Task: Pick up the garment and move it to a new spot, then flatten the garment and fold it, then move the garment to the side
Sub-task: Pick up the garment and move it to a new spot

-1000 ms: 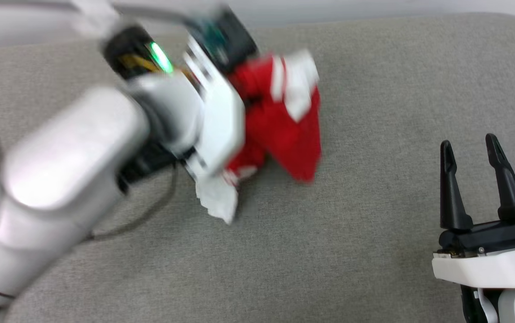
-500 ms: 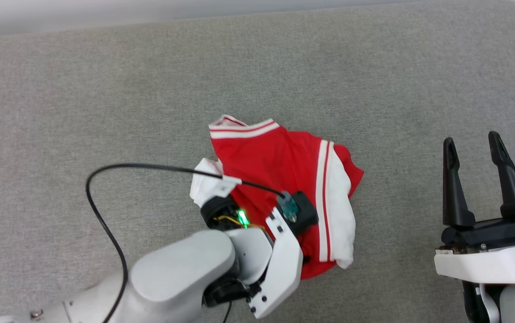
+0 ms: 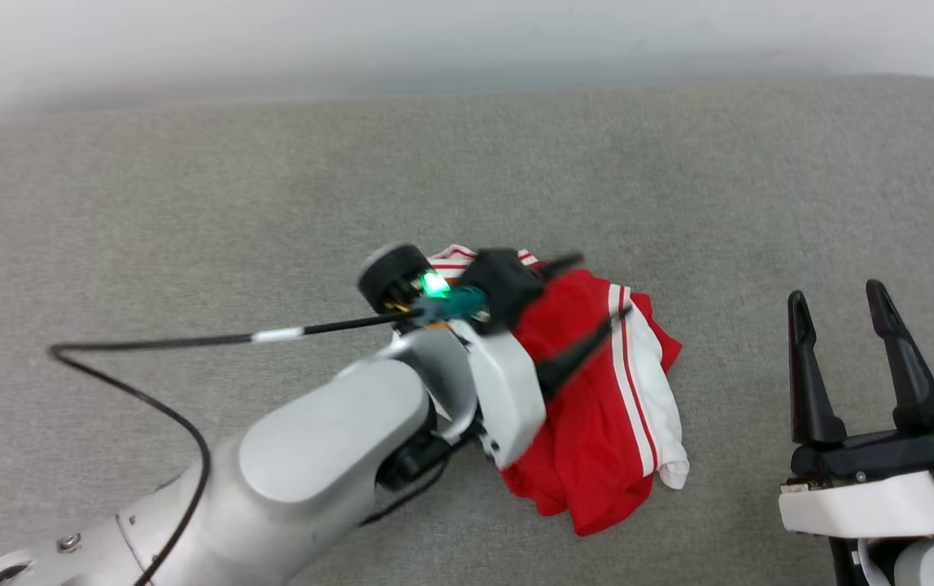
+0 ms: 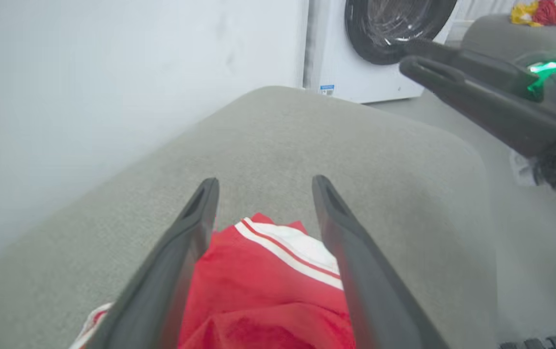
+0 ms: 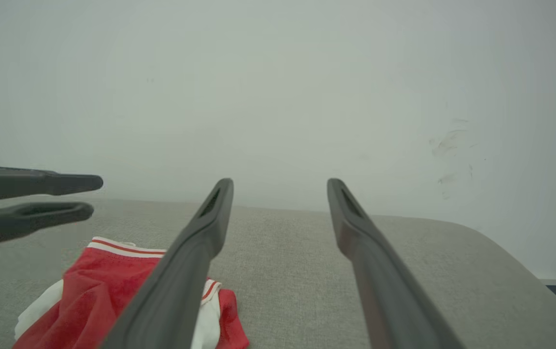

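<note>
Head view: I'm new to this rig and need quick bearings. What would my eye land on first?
The crumpled red-and-white garment stands out at the middle of the grey cushion. The pale left arm reaches over it from the lower left, its left gripper open above the fabric. The right gripper stands open at the lower right, apart from it.

- The garment [image 3: 589,439] is red, with a white sleeve and red-and-white stripes along the seam and collar.
- My left gripper [image 4: 264,180] has dark grey fingers, and its arm [image 3: 320,439] is silvery white — a green light glows at the wrist.
- My right gripper [image 3: 837,291] has black fingers on a white base.
- The cable [image 3: 174,343] is black.
- The cushion [image 3: 190,203] is a plain grey-beige weave — the wall [image 5: 278,72] is pale.
</note>
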